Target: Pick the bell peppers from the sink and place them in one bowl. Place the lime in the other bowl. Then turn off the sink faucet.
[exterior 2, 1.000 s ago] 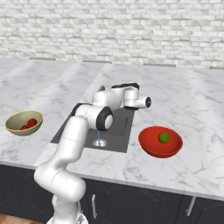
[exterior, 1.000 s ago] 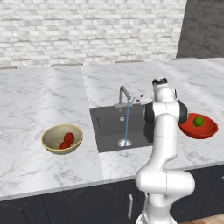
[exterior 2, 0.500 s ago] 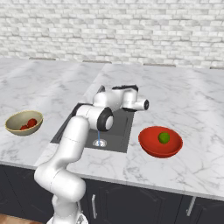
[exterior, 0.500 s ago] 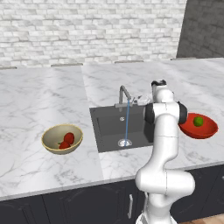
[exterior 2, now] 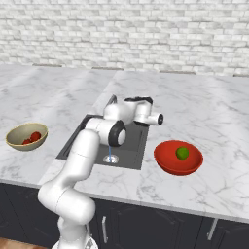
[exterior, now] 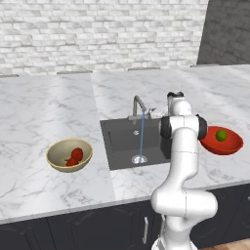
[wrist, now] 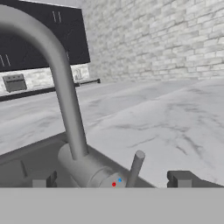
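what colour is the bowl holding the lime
Bright red: the wide shallow red bowl under the small round green lime, clearest in the right base view.

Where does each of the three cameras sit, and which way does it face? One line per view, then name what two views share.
Left base view: behind the arm's left, facing forward and down at the sink; arm rises lower right.
Right base view: behind its right, same counter; arm rises lower left.
Hand view: on the hand, facing the faucet; open claw at bottom.
Shared: both base views show the tan bowl and red bowl.

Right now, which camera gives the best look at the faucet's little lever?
The hand view: the lever stands close between the fingers. The left base view shows the faucet small; the right base view mostly hides it behind the arm.
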Robot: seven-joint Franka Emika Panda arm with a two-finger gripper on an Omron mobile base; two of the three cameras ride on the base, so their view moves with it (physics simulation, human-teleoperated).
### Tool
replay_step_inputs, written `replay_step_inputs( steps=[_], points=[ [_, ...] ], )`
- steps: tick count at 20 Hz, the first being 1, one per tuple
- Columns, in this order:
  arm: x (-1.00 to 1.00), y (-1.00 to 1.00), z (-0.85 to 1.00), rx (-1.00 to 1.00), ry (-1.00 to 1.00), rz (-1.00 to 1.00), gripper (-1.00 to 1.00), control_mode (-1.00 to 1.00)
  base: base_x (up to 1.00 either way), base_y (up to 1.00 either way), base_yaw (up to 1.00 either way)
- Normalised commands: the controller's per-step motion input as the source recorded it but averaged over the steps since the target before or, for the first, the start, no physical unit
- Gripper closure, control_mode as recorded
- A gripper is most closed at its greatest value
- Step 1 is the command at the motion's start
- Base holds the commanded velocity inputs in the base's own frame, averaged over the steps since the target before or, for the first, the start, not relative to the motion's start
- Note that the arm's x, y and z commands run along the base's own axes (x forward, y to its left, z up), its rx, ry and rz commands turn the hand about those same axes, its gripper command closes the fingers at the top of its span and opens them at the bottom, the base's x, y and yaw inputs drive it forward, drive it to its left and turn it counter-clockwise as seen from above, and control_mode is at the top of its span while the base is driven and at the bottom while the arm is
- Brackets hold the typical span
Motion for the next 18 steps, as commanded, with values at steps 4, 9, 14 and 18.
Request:
replay_step_inputs(
  steps=[4,9,14,18],
  points=[
    [0.18,0.00,-0.13,0.02,0.05,0.00,-1.00,-1.00,0.00,0.00,0.00],
    [0.19,-0.13,-0.14,0.00,0.05,0.00,-1.00,-1.00,0.00,0.00,0.00],
    [0.37,-0.07,-0.07,0.01,0.01,0.00,-1.00,-1.00,0.00,0.00,0.00],
    [0.41,0.00,-0.15,0.02,0.00,0.00,-1.00,-1.00,0.00,0.00,0.00]
  ],
)
